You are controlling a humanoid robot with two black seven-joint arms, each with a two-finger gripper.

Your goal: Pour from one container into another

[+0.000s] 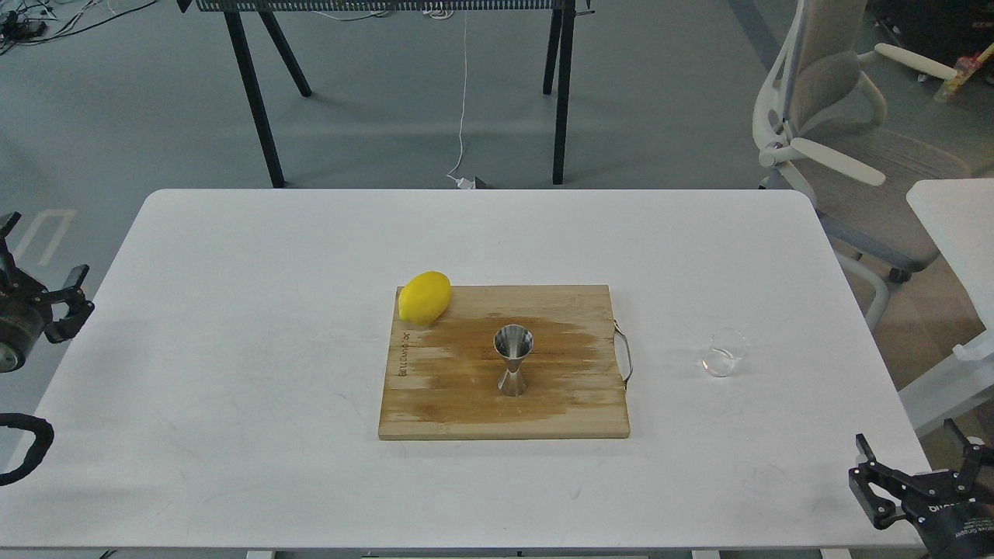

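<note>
**Reaching for the glass cup before any pouring**

Starting from the white table (233, 373), I take the wooden cutting board (505, 365) at its middle as my landmark. On the board's far-left corner lies the lemon (425, 296). Near the board's centre the steel jigger (513, 359) stands upright, open mouth up. Well to the right of the board, beyond its metal handle (625, 353), the clear glass cup (724, 353) stands on the bare table; I cannot tell what it holds.

My right gripper (916, 473) is moving near-right of the board, fingers spread wide, holding nothing. My left gripper (39, 299) sits far left of the board, fingers apart and empty.

I judge the first step is the right arm's: close gently on the cup's wall below the rim, keep it level, then tip slowly over the jigger's narrow mouth so it doesn't topple.
</note>
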